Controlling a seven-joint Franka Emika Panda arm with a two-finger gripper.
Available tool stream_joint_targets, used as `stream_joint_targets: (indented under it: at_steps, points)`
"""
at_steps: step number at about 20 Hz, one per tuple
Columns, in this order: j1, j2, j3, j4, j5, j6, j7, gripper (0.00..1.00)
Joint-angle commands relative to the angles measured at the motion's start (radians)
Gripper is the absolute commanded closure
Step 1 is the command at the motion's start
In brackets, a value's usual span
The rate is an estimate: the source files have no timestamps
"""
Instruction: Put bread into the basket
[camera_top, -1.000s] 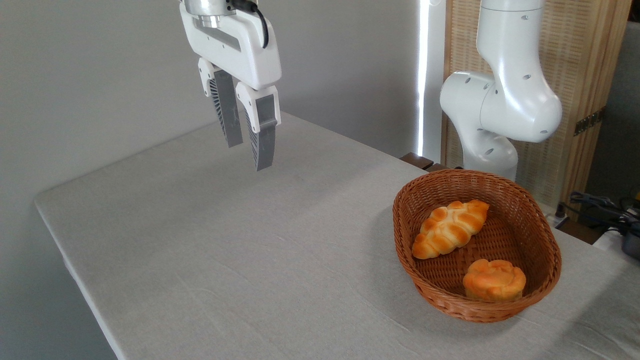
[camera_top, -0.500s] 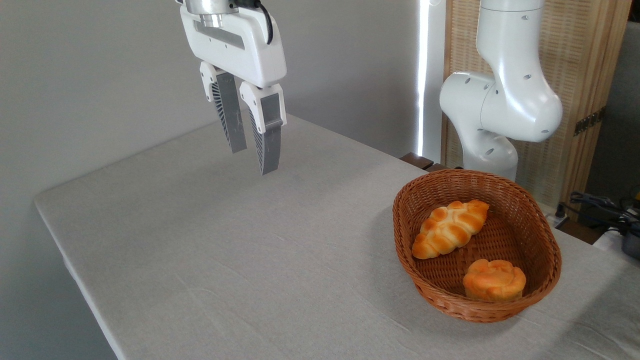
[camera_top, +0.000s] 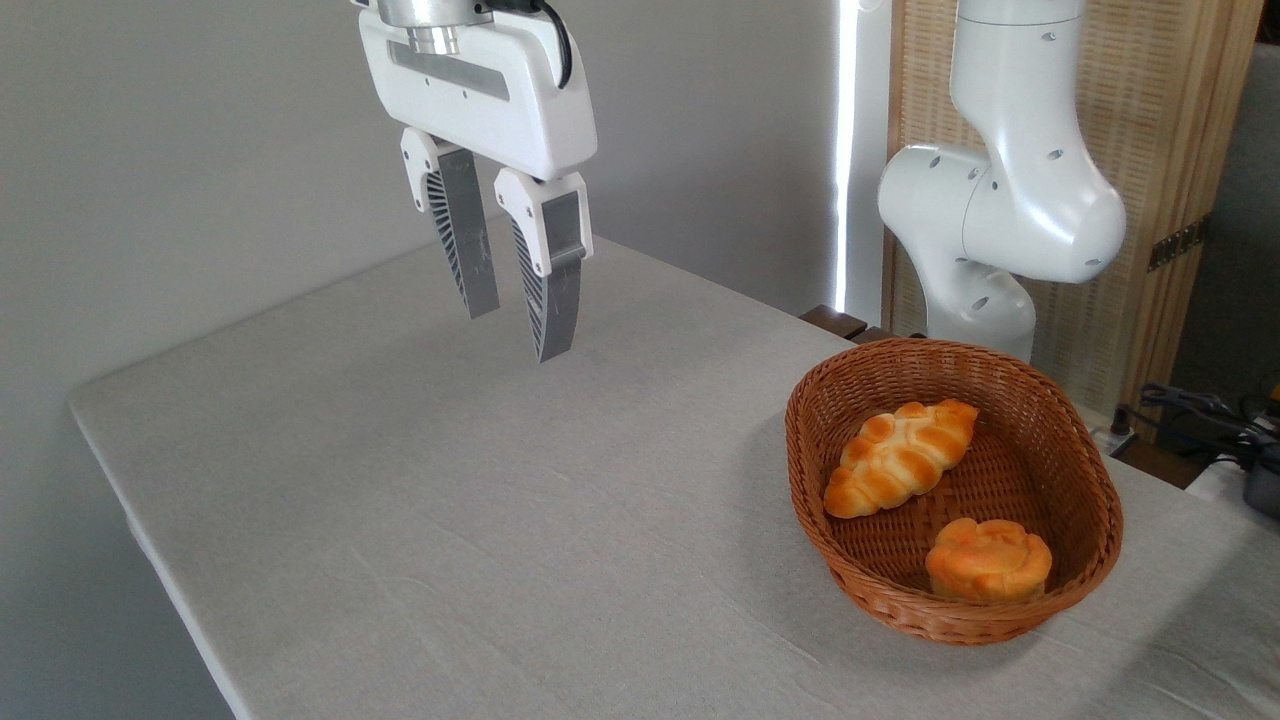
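Note:
The braided golden-orange bread (camera_top: 900, 457) lies inside the oval brown wicker basket (camera_top: 1075, 470), towards its far left side. The basket stands on the table at the right. My gripper (camera_top: 518, 335) hangs high over the far middle of the table, well to the left of the basket. Its two grey ribbed fingers point down with a wide gap between them and nothing in it, so it is open.
A round flower-topped orange bun (camera_top: 988, 560) sits in the basket's near end. The arm's white base (camera_top: 1000, 200) stands behind the basket. The table, covered in grey cloth (camera_top: 450, 520), drops off at its left and front edges. Cables lie at the far right (camera_top: 1200, 410).
The gripper has drifted to the right and slightly down over the table, still holding nothing. The bread, bun and basket have not moved.

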Motion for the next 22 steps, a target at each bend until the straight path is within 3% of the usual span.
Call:
stream_joint_targets:
  at_steps: [1, 4, 7, 22]
  points:
    - [-0.001, 0.006, 0.007, 0.004, 0.001, 0.012, 0.007, 0.0]
    - [-0.021, 0.008, 0.014, 0.004, 0.001, 0.012, 0.002, 0.0]
    - [-0.059, 0.008, 0.065, 0.006, -0.001, 0.012, 0.007, 0.0]
    - [-0.064, 0.012, 0.062, 0.006, 0.01, 0.008, 0.004, 0.0]
